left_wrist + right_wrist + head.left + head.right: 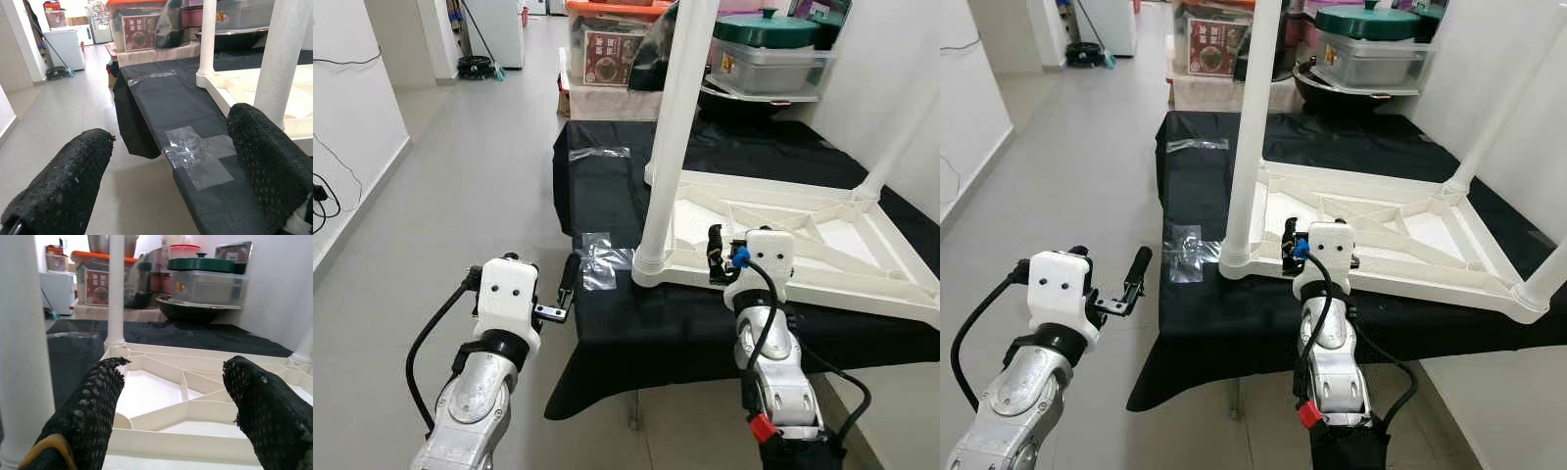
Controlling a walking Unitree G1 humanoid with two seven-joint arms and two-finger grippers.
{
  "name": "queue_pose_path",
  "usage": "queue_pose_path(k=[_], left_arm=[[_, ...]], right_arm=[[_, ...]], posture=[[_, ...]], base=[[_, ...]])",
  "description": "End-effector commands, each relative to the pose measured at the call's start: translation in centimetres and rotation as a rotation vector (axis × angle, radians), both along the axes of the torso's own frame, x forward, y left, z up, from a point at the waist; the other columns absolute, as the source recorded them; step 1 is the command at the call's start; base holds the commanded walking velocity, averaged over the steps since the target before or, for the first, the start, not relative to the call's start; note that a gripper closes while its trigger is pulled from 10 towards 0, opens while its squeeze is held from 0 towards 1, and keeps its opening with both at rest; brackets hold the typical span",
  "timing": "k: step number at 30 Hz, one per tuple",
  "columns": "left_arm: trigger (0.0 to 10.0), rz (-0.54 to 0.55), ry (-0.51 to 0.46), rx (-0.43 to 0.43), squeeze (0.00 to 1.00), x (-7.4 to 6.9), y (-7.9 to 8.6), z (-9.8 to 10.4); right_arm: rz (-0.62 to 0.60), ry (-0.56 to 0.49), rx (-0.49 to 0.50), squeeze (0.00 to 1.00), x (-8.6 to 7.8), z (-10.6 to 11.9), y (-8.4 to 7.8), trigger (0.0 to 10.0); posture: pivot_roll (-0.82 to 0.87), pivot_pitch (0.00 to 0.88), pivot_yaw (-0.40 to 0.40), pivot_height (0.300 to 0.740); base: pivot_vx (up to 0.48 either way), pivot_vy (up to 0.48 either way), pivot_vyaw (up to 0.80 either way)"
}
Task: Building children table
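Observation:
The white plastic children's table (822,279) lies upside down on a surface draped in black cloth (607,196). One white leg (671,137) stands upright in its near left corner socket, and another leg (1498,117) rises at the far right. My right gripper (177,363) is open, its fingers (715,243) at the table's near rim just right of the near left leg, with nothing held. My left gripper (171,122) is open and holds nothing; it hovers off the left front corner of the cloth, and one of its fingers (569,274) is close to the cloth's edge.
Clear tape patches (599,262) hold the cloth at its left edge. Storage boxes, a dark wok and a green-lidded pot (766,27) crowd the far end. Open tiled floor (460,196) runs along the left, with cables by the wall.

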State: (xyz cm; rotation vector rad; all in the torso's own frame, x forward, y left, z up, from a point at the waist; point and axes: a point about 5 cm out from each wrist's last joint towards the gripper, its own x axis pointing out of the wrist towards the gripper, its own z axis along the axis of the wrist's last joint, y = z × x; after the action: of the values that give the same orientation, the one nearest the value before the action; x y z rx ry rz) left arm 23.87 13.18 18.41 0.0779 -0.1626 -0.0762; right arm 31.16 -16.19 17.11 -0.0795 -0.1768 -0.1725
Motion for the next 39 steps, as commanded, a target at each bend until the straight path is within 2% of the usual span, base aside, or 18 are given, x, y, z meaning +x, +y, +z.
queue_pose_path(k=[1,8,24,28,39], left_arm=[[10.0,-0.002,0.006,0.014,0.0,0.04,-0.05,-0.34],[10.0,-0.012,-0.001,0.021,0.0,0.1,-0.16,-0.35],[10.0,-0.024,-0.004,0.029,0.0,0.22,-0.34,-0.29],[10.0,0.011,0.003,0.026,0.0,0.41,-0.01,-0.34],[10.0,-0.039,0.004,0.006,0.0,0.25,-0.76,-0.28]], right_arm=[[-0.013,0.007,0.011,0.0,0.13,-0.13,-0.37,10.0],[-0.008,0.004,0.015,0.0,0.22,-0.04,-0.15,10.0],[-0.01,0.001,0.017,0.0,0.43,0.08,-0.1,10.0],[-0.013,0.0,0.016,0.0,0.48,0.14,-0.11,10.0],[-0.056,0.004,0.01,0.0,0.47,0.1,-0.73,10.0]], posture=[[0.09,0.0,-0.06,0.74],[0.09,0.0,-0.056,0.74],[0.09,0.0,-0.062,0.74],[0.09,0.0,-0.061,0.74],[0.09,0.0,-0.062,0.74]], base=[[0.0,0.0,0.0],[0.144,0.0,0.0],[0.372,0.0,0.0],[0.0,0.0,0.0],[0.0,0.0,0.0]])
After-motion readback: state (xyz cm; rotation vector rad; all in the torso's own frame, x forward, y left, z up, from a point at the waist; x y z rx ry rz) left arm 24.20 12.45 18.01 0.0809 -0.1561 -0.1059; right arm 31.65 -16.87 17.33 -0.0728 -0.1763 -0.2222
